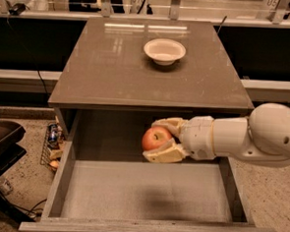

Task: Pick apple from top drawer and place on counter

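Note:
The red-orange apple [155, 138] is held between the pale fingers of my gripper [159, 139], which is shut on it. The white arm reaches in from the right. The apple hangs above the open grey top drawer [145, 193], clear of its floor, just below the front edge of the glossy brown-grey counter [113, 71]. The drawer floor under it is bare, with the arm's shadow on it.
A white bowl [164, 50] sits on the counter towards its back. A pale ledge with metal rails [52, 14] runs behind. A dark chair or cart [0, 148] and small clutter [52, 142] lie on the floor at the left.

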`<state>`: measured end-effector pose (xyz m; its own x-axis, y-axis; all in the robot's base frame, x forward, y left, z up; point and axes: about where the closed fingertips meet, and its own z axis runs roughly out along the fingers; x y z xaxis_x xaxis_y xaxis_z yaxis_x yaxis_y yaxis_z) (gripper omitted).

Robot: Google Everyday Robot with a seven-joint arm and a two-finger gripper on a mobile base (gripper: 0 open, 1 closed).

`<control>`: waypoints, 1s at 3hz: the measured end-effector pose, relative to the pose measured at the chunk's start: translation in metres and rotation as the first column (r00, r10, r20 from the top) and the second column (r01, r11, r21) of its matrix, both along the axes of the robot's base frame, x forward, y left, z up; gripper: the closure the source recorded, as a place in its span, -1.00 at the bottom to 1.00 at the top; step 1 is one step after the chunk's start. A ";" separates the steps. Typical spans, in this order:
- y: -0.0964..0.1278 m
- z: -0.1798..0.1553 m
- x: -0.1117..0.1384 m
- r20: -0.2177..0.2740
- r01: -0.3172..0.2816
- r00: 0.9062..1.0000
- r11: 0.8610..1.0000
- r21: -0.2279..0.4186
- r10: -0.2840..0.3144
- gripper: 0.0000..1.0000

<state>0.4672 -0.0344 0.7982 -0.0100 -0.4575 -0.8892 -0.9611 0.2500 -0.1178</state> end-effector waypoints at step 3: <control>0.043 0.132 0.058 -0.027 0.026 0.999 0.999 0.043 -0.025 1.00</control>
